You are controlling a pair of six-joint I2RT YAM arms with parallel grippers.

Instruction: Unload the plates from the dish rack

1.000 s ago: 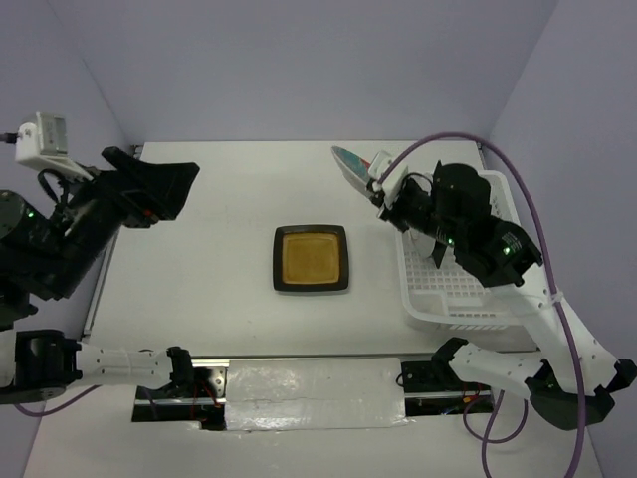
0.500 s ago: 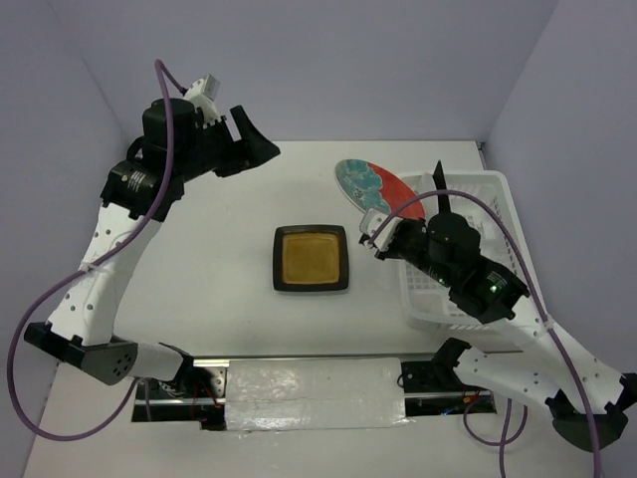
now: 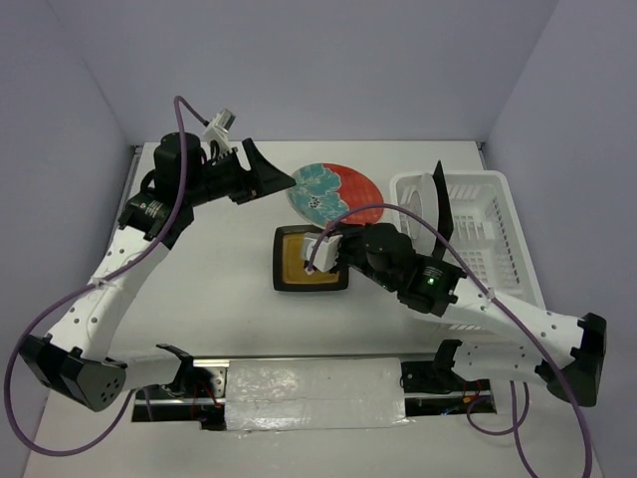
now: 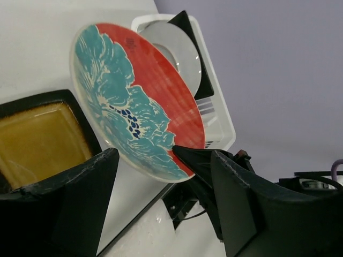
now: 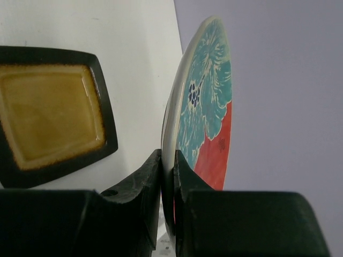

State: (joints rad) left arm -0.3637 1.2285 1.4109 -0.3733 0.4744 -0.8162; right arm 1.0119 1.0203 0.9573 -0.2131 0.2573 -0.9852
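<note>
At the left of the white surface (image 3: 214, 264), the left arm reaches toward the centre. The left pincer (image 3: 282, 181) is spread wide, its black, wedge-shaped fingers (image 4: 64, 214) flanking the near rim of the round plate (image 3: 333, 194). Contact between those fingers and the rim cannot be confirmed.

The round plate is glossy ceramic with a pale rim. Its face carries a teal-and-white floral pattern on one half and ribbed red glaze on the other. It is held clear of the surface, tilted, with the face turned up and toward the left arm.

Below it, the square plate (image 3: 299, 261) lies flat on the surface. It has a black raised rim with rounded corners and a shiny amber centre. The right arm's wrist overlaps its right edge in the overhead view.

The right pincer (image 5: 167, 160) is pressed together on the lower rim of the round plate, one finger on each face.

To the right stands the dish rack (image 3: 468, 178), a white plastic basket with lattice walls and a grid floor. A pale plate (image 3: 430, 204) stands on edge at its left end, with a dark-edged plate (image 3: 444, 214) just behind it. A purple cable (image 3: 398, 207) arcs across the front of both.
</note>
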